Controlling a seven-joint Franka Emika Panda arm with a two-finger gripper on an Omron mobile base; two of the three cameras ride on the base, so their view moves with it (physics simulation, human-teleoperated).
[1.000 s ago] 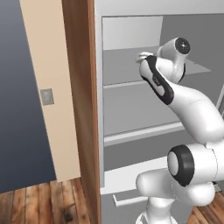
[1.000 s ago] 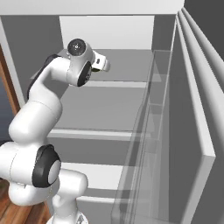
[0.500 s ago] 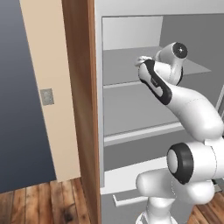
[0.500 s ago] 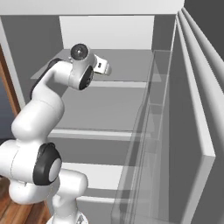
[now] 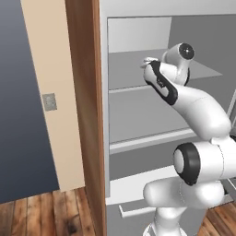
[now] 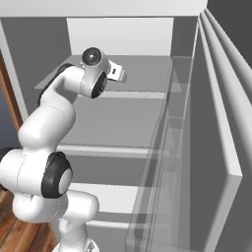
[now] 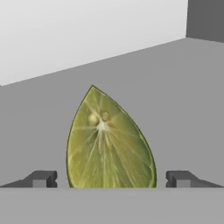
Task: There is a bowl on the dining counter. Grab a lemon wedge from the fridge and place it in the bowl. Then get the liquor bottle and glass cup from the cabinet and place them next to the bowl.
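A yellow-green lemon wedge (image 7: 109, 140) stands on its cut edge on the grey upper fridge shelf (image 7: 183, 87), close in front of the hand camera. My gripper (image 7: 110, 179) is open, and its two dark fingertips (image 7: 41, 178) flank the wedge low on either side without touching it. In the base views the arm reaches into the open fridge, with the gripper (image 5: 148, 61) (image 6: 118, 73) at the level of the upper shelf (image 6: 142, 74). The bowl, the liquor bottle and the glass cup are out of view.
The fridge has a lower shelf (image 5: 147, 138) and a white floor drawer (image 5: 138, 184). Its open door with clear bins (image 6: 167, 162) stands on the right. A brown wooden panel (image 5: 85, 115) and a beige wall (image 5: 46, 92) stand to the left.
The hand has edged slightly further in along the upper shelf. The jaws stay open.
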